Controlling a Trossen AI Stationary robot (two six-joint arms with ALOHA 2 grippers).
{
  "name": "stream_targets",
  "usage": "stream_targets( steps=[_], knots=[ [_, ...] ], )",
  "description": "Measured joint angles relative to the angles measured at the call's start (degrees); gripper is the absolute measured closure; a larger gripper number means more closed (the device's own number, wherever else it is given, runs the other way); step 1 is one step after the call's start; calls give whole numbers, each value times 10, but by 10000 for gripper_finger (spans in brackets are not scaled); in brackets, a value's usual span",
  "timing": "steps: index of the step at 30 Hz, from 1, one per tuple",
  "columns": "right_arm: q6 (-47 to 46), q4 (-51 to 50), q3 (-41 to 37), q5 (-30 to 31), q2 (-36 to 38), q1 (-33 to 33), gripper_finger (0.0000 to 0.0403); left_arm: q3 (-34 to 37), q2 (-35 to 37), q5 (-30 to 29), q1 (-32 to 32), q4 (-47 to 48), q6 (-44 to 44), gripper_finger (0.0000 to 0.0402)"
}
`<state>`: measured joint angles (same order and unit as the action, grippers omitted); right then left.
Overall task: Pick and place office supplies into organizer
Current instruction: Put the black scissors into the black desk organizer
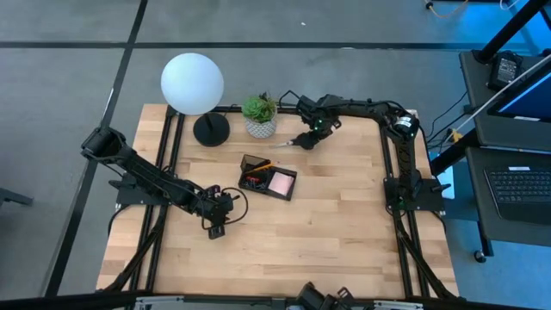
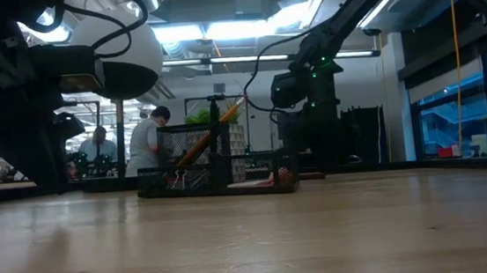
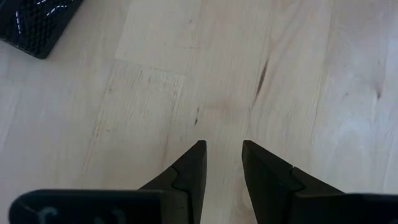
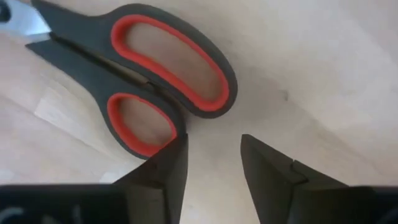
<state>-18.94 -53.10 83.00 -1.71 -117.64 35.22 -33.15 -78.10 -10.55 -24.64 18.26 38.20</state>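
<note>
The red-handled scissors [image 4: 161, 81] lie flat on the table, near the plant in the high view [image 1: 287, 143]. My right gripper [image 4: 214, 142] is open and stands over their handle loops, one fingertip right by the smaller loop; I see no touch. The black organizer [image 1: 269, 176] sits mid-table and holds a pink sticky-note pad [image 1: 281, 182], an orange pencil [image 2: 212, 130] leaning in its taller section, and small red and black items [image 1: 251, 181]. My left gripper [image 3: 224, 146] is open over bare wood, toward the table's near-left from the organizer [image 3: 37, 25].
A potted green plant [image 1: 259, 116] and a lamp with a black round base [image 1: 211, 129] and white globe [image 1: 192, 83] stand along the far edge, close to the scissors. Bare wood lies near and right of the organizer. People show in the room beyond [image 2: 146, 136].
</note>
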Motion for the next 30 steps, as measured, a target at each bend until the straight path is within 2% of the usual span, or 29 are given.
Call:
stream_targets(
  steps=[19,25,30],
  knots=[
    [-20,-3,0,-22,0,-9,251,0,0,0,0,19,0,304],
    [-21,14,0,-55,1,-21,251,0,0,0,0,25,0,304],
    [-21,29,0,-37,1,-22,251,0,0,0,0,30,0,304]
  ],
)
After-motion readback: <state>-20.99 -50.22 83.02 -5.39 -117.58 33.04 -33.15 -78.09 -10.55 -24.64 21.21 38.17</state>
